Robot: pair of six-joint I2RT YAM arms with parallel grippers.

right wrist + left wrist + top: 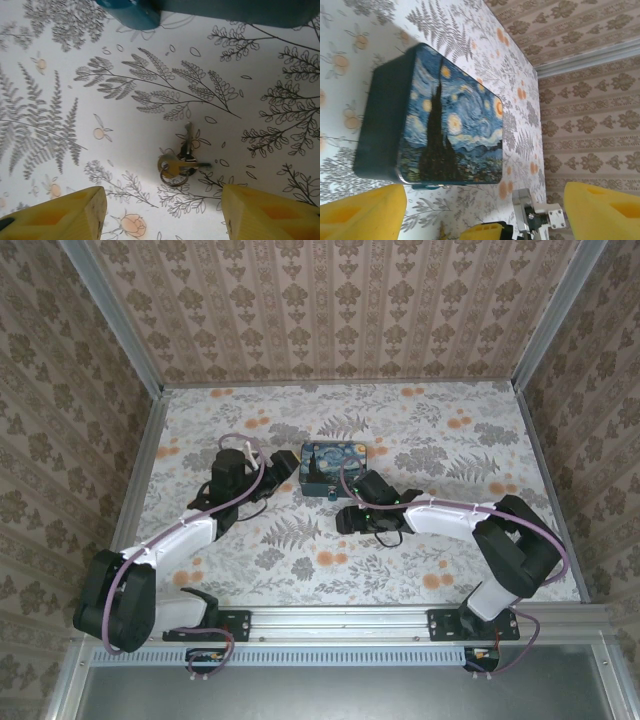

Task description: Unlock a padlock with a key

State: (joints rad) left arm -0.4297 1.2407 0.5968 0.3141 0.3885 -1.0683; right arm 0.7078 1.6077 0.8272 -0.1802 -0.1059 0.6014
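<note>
Keys (pixel 176 164) on ring (pixel 172 177) (lying flat), one blade up-frame, another pointing right

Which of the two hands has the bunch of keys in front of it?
The right hand: the keys lie loose on the tablecloth between its open yellow fingers. The left hand faces the painted box instead.

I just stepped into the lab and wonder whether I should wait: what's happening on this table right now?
Two robot arms are working at a painted-print box in the middle of the table. The right gripper hovers open over a small bunch of keys lying on the table, gripped by nothing. The left gripper is open too, facing the box. A bluish piece at the box's edge looks like the padlock to be unlocked; whether it is open I cannot tell.
</note>
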